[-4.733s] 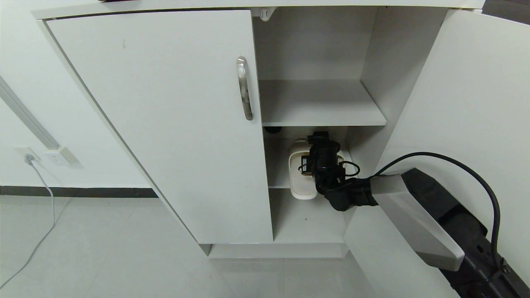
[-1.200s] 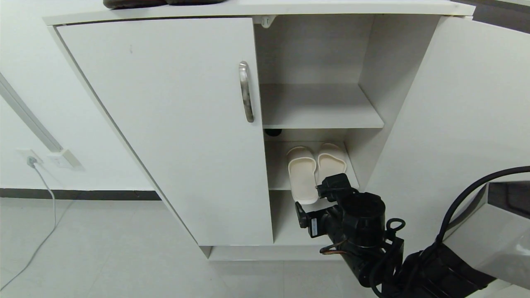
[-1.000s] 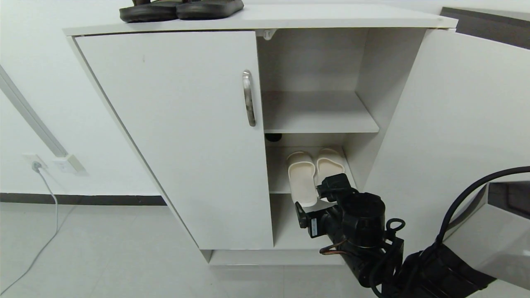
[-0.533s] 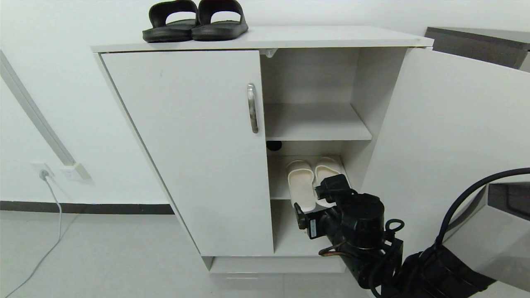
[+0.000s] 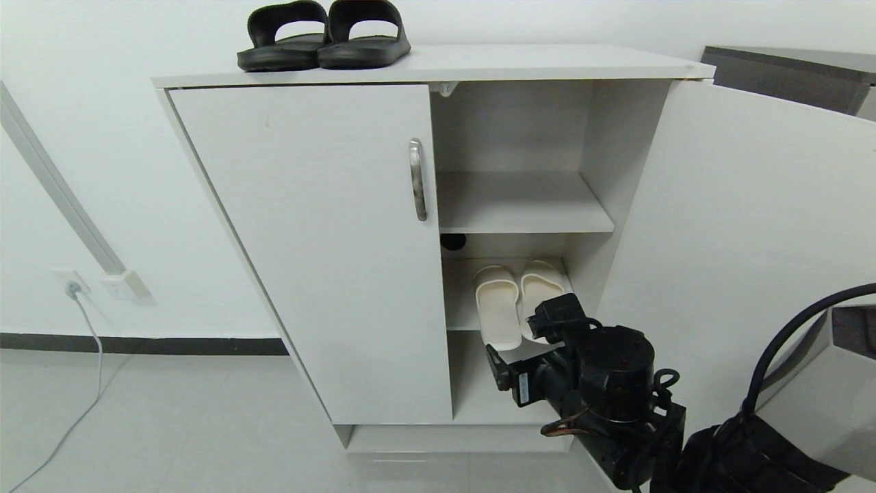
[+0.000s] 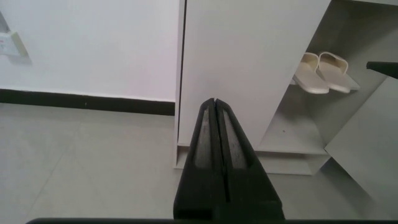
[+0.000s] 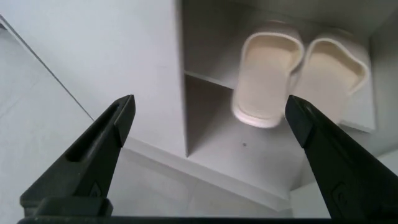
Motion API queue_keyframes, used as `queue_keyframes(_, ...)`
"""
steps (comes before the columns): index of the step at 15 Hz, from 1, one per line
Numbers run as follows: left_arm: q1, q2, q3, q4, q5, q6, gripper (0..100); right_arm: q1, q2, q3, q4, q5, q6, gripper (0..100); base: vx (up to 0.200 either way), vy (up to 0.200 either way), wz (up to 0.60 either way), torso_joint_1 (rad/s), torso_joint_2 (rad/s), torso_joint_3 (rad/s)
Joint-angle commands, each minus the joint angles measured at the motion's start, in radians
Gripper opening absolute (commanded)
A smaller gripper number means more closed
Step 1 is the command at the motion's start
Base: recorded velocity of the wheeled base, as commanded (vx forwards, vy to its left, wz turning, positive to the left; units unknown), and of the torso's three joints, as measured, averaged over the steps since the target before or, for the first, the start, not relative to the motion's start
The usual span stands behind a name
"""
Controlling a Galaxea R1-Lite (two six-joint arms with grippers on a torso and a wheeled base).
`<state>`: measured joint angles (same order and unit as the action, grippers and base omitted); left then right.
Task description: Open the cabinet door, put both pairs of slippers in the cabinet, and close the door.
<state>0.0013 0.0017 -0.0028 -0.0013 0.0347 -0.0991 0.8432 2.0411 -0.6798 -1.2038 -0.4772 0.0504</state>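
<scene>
Hovering open before the white slippers (image 5: 519, 296) shelved in the cabinet (image 5: 619, 137), the right gripper (image 7: 209, 123) is free for the black pair (image 5: 323, 38) atop.

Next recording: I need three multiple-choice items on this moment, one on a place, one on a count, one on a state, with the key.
1. Where are the black slippers?
A) on top of the cabinet
B) on the floor
C) on the upper shelf

2. How many cream slippers lie on the middle shelf?
A) one
B) two
C) four

3. The right gripper is:
A) shut on a slipper
B) shut, empty
C) open, empty

Key:
1 A, the black pair sits on the cabinet's top board.
2 B, two lie side by side inside.
3 C, its fingers stand wide apart with nothing between them.
</scene>
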Motion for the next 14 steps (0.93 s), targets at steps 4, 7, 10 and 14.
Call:
queue_keyframes(4,0.000,0.000,0.000,0.000,0.001,-0.001,0,0.000,-0.010,0.008,0.000,-0.001,0.000,100,0.000,0.050,0.00,0.001,0.00,0.002)
queue_keyframes(7,0.000,0.000,0.000,0.000,-0.001,-0.001,0,0.000,-0.007,0.008,0.000,-0.001,0.000,100,0.000,0.200,0.00,0.005,0.00,0.006)
queue_keyframes(10,0.000,0.000,0.000,0.000,-0.001,0.001,0,0.000,-0.007,0.009,0.000,-0.001,0.000,100,0.000,0.200,0.00,0.004,0.00,0.004)
queue_keyframes(14,0.000,0.000,0.000,0.000,-0.001,0.001,0,0.005,-0.004,0.009,-0.002,-0.001,0.000,100,0.000,0.200,0.00,0.001,0.00,0.004)
